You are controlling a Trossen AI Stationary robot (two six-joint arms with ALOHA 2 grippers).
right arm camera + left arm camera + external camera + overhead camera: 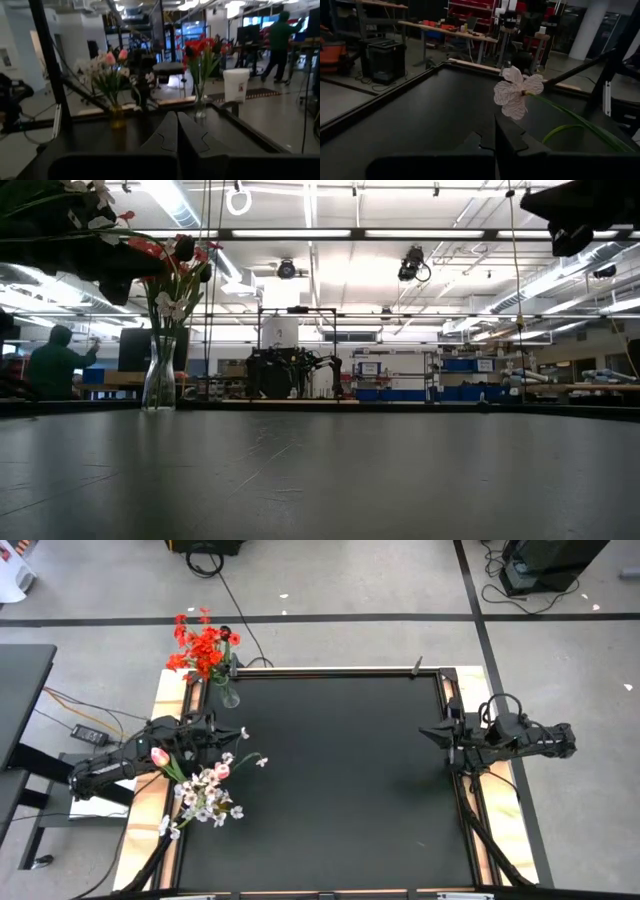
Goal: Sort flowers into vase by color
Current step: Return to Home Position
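**Left gripper (210,724) closed and empty: snag risk**

Left gripper is found pressed closed on nothing at the left of the table (340,790). The right gripper (441,735), likewise closed, is moving at right. A white blossom (515,93) hangs just ahead of the left fingers (508,137), so a stem could be snagged and the yellow vase (117,118) tipped. Pink tulips (160,756) and white sprays (208,798) are held in it. Red sprays (203,646) are held in the clear vase (230,692), upper left.

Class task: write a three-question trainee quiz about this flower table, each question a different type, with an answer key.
1. True or false: the red flowers stand in a clear glass vase.
2. Which flowers stand in the yellow vase? A red only; B pink and white; C none.
3. Fill in: the left hand and right hand are both ____ (open/shut).
Key: 1 true; 2 B; 3 shut.
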